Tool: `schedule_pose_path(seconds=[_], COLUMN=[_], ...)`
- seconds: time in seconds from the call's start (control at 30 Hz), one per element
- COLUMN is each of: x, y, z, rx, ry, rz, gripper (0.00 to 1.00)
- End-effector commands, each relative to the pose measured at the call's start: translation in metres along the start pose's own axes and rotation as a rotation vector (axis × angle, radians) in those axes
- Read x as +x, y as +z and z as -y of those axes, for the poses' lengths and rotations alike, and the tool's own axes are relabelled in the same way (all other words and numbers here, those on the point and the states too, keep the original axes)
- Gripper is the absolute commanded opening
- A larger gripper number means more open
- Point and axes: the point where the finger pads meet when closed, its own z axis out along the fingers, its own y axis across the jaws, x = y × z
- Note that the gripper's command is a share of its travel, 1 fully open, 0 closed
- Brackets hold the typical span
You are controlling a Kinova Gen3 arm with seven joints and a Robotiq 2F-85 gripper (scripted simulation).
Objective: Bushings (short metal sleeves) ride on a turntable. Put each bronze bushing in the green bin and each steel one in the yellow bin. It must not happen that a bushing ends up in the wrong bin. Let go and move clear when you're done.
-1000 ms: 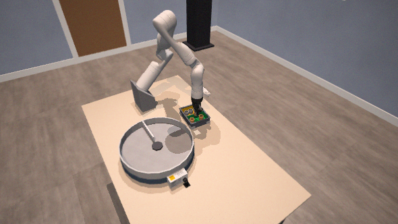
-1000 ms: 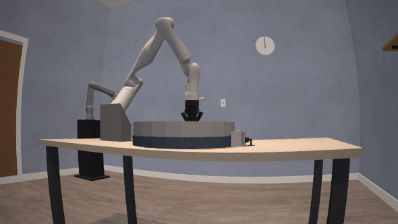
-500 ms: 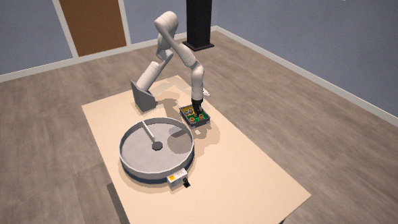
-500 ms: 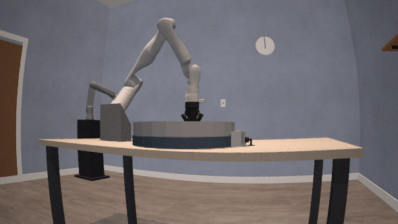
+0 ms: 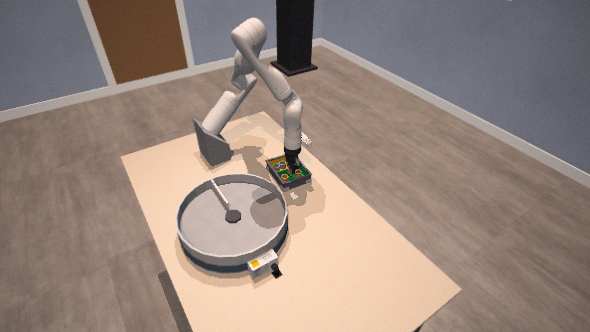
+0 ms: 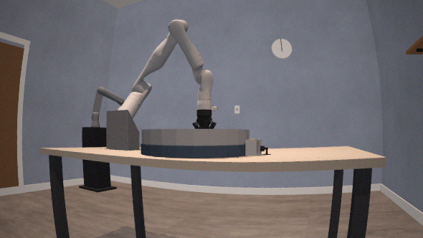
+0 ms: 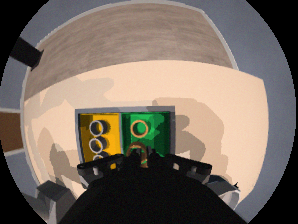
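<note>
My gripper (image 5: 292, 167) (image 6: 204, 124) (image 7: 143, 151) is at lower centre of the wrist view, obscuring a bronze bushing (image 7: 135, 146); I can't tell whether it's pinched. Above sits another bronze bushing (image 7: 139, 121) in the green bin (image 7: 158, 120); steel bushings (image 7: 91, 128) occupy the yellow bin (image 7: 112, 120), left.

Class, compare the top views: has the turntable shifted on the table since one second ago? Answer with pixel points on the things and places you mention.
No. In the top view, the turntable (image 5: 232, 178) (image 6: 195, 137) keeps the same place relative to the arm's grey wedge-shaped mount (image 5: 215, 150) (image 6: 120, 130).
</note>
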Motion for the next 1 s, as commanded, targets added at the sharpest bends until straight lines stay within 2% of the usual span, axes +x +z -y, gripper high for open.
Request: schedule_pose_path(seconds=[0.0, 0.97], x=[0.001, 0.001], y=[0.003, 0.018], z=[0.0, 0.0], rx=[-0.002, -0.003], ry=[0.0, 0.001], rz=[0.0, 0.0], gripper=[0.0, 0.0])
